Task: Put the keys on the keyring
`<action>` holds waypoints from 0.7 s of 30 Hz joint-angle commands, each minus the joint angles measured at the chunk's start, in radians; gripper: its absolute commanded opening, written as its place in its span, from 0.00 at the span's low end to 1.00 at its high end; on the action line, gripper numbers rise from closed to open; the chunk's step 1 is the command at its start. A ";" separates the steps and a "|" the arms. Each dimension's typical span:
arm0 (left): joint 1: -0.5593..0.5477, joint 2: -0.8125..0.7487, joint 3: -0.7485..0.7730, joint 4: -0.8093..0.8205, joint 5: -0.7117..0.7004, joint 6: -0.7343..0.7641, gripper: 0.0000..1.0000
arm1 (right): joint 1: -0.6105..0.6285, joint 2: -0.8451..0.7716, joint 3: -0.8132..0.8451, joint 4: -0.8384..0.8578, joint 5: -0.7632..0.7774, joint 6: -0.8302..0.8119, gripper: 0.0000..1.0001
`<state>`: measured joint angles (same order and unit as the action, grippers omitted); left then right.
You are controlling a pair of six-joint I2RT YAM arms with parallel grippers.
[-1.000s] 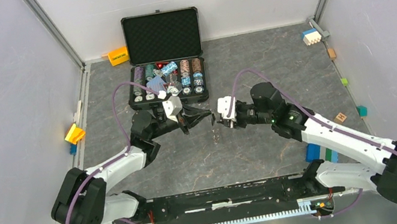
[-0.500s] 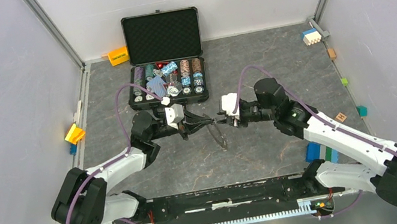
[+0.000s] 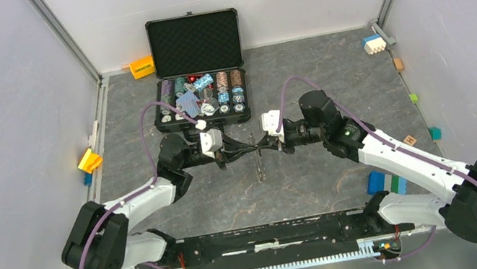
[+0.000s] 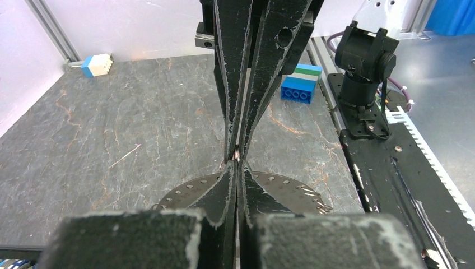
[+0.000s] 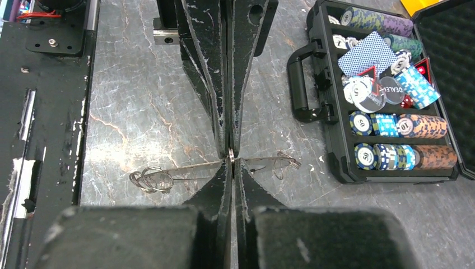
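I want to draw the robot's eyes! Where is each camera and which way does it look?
Top: above and behind, looking down at the table; left arm and right arm show, jaws meeting tip to tip.
Left wrist: on the left arm, facing the right arm; own jaws below, right jaws opposite, ring beneath.
Right wrist: on the right arm, facing the left arm; own jaws below, left jaws opposite, case at right.
Shared: both wrist views show both jaws shut on the ring.

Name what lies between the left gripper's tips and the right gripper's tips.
The keyring. The left gripper and right gripper meet tip to tip on its rim, with no bare gap between them; both wrist views show this.
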<state>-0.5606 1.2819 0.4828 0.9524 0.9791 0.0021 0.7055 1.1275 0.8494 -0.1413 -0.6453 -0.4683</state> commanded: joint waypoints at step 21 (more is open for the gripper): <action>-0.016 -0.052 0.264 -0.685 -0.085 0.486 0.32 | 0.053 0.058 0.176 -0.173 0.195 -0.077 0.00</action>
<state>-0.5694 1.2240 0.7109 0.3317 0.9089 0.4110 0.7528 1.1870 0.9802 -0.3286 -0.4679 -0.5472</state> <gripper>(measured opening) 0.366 0.010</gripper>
